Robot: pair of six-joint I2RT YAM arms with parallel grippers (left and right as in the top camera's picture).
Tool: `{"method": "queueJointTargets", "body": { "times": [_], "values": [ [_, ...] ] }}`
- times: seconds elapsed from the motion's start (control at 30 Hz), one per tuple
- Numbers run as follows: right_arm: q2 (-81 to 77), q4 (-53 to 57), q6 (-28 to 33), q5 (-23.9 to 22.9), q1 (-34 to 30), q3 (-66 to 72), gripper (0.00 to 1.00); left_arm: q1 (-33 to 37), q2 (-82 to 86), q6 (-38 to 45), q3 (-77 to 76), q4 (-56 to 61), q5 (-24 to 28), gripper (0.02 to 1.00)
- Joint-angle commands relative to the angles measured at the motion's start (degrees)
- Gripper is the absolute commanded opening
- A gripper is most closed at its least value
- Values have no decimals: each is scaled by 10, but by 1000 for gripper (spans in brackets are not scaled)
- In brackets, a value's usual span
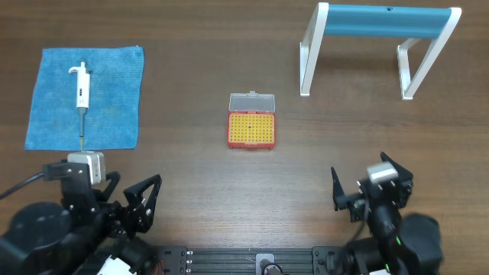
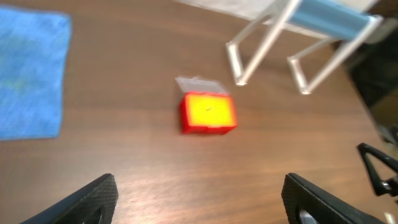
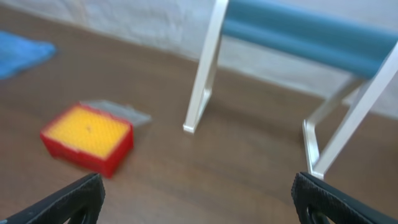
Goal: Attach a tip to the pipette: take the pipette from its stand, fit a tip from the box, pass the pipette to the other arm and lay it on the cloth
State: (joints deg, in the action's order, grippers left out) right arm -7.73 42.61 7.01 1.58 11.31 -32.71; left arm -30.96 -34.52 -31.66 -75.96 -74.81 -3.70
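Left arm (image 1: pixel 72 218) and right arm (image 1: pixel 393 225) folded low by their bases, wrists angled out over the table. Left gripper (image 2: pixel 200 186) spread wide, fingers well apart. Right gripper (image 3: pixel 198 186) likewise spread wide, gripping nothing.

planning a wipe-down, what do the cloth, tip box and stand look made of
Cloth: soft fabric, likely microfibre; matte blue, fuzzy texture, wavy edges.
Tip box: hard plastic; shiny red walls, yellow insert, clear lid folded open.
Stand: smooth teal bar on pale legs with a slight sheen; plastic or painted metal, cannot tell which.
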Motion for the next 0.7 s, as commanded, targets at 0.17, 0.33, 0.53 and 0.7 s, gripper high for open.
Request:
{"method": "queueJointTargets", "body": {
  "times": [0.17,0.33,0.53,0.7],
  "values": [
    [-60,21,19,-50,-2,31,974,-2,26,-39,130,11,-53,860],
    [-60,53,19,-50,-2,31,974,-2,26,-39,132,11,-53,858],
    [-60,54,19,-50,-2,31,974,-2,26,-39,132,11,-53,858],
    [-60,54,19,-50,-2,31,974,71,44,95,143,0,-146,858]
  ]
}}
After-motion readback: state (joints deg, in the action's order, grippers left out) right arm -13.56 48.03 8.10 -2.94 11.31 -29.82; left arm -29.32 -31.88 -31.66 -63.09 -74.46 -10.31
